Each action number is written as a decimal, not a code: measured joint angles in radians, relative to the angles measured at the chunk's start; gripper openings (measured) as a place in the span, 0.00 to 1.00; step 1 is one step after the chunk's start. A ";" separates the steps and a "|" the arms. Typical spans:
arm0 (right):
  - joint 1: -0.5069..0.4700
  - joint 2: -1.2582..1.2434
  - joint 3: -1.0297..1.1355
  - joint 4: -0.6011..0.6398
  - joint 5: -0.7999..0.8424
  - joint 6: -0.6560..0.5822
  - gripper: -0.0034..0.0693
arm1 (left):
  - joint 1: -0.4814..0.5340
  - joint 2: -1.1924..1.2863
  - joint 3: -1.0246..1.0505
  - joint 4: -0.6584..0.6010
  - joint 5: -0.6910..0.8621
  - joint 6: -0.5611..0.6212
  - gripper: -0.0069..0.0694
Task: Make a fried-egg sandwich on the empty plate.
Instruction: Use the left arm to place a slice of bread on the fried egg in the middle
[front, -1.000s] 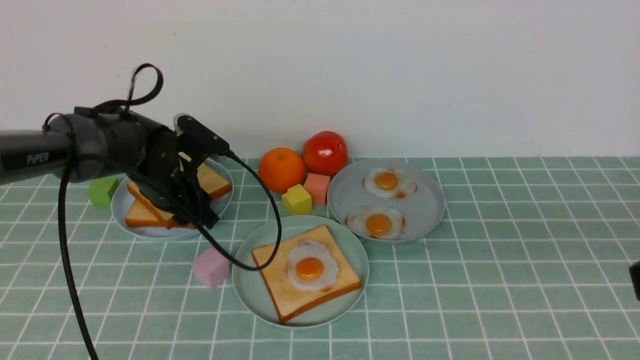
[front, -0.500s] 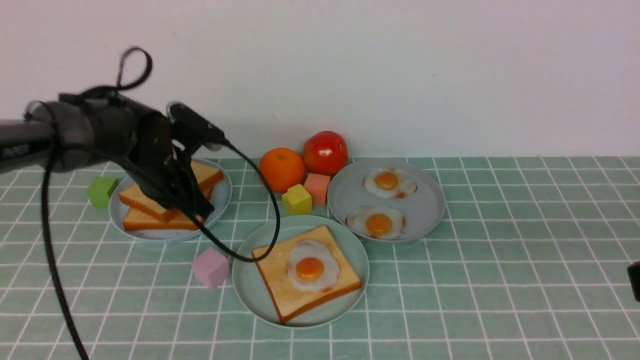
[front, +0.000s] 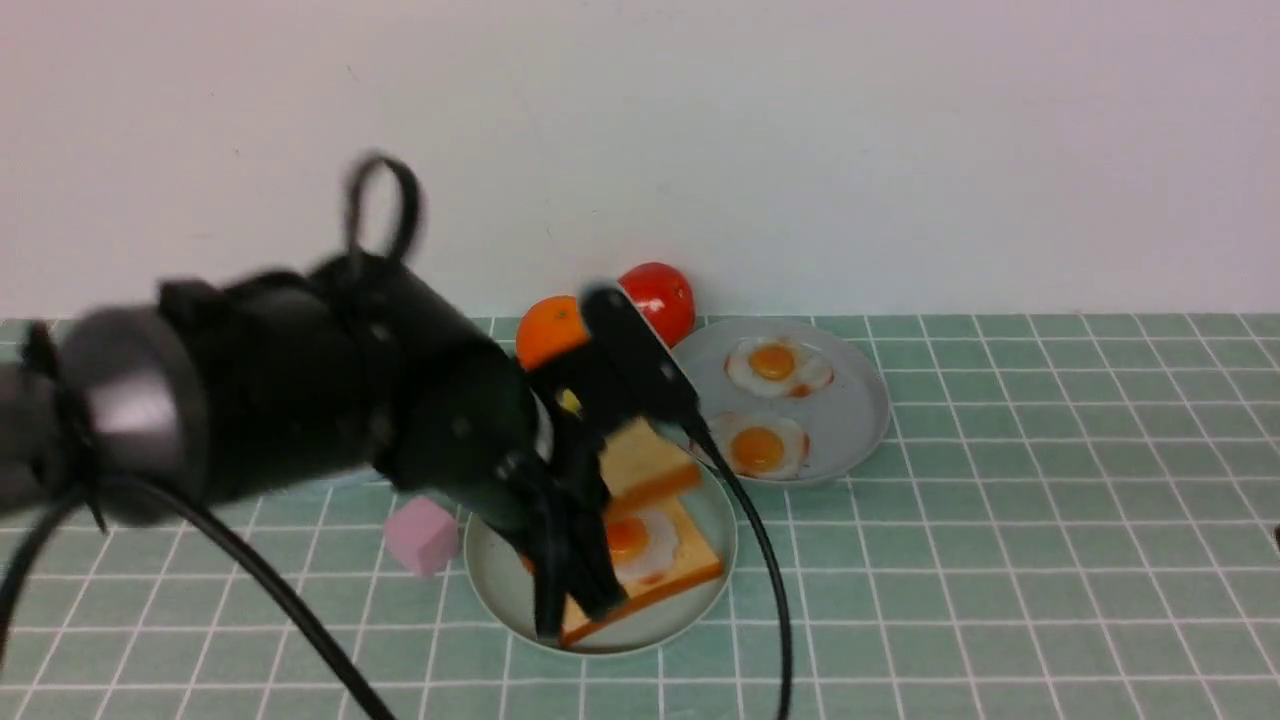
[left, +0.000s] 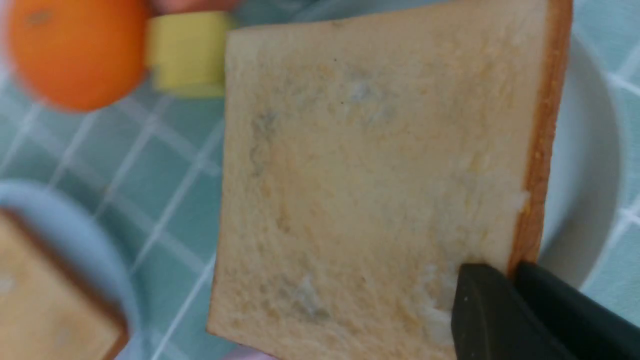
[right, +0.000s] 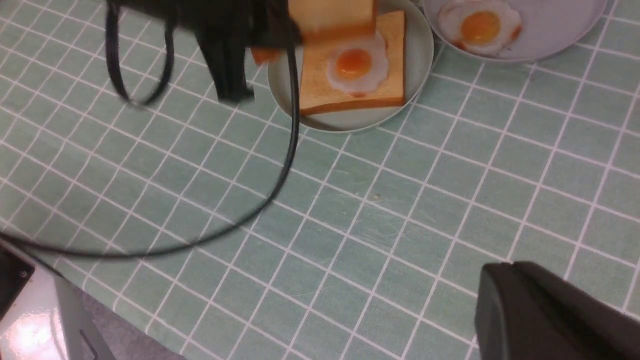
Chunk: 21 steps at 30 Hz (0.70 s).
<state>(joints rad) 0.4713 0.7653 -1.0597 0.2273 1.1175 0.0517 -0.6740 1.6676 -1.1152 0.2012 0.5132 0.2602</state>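
On the pale mint plate in the middle lies a toast slice with a fried egg on top. My left gripper is shut on the corner of a second toast slice. It holds this slice tilted just above the egg and the plate. The big black arm hides the plate's left half. Seen only in its wrist view, my right gripper is shut and empty over bare tiles, near the table's front edge.
A grey plate with two fried eggs sits behind and to the right. An orange, a tomato and a yellow cube stand behind the mint plate, a pink cube to its left. The light-blue plate still holds toast.
My left gripper closed on a toast slice on the left plate, lifted it and swung right and nearer, so the slice now hangs over the egg. The right arm barely moved.
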 joint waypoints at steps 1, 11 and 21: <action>0.000 -0.001 0.000 0.000 0.000 0.000 0.07 | -0.010 0.007 0.003 0.005 -0.013 0.000 0.11; 0.000 -0.006 0.000 0.000 0.000 0.000 0.07 | -0.020 0.103 0.006 0.045 -0.076 0.000 0.11; 0.000 -0.006 0.000 -0.003 0.000 0.000 0.08 | -0.020 0.141 0.006 0.030 -0.104 0.000 0.14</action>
<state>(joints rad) 0.4713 0.7589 -1.0597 0.2241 1.1178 0.0517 -0.6941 1.8086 -1.1089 0.2313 0.4096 0.2602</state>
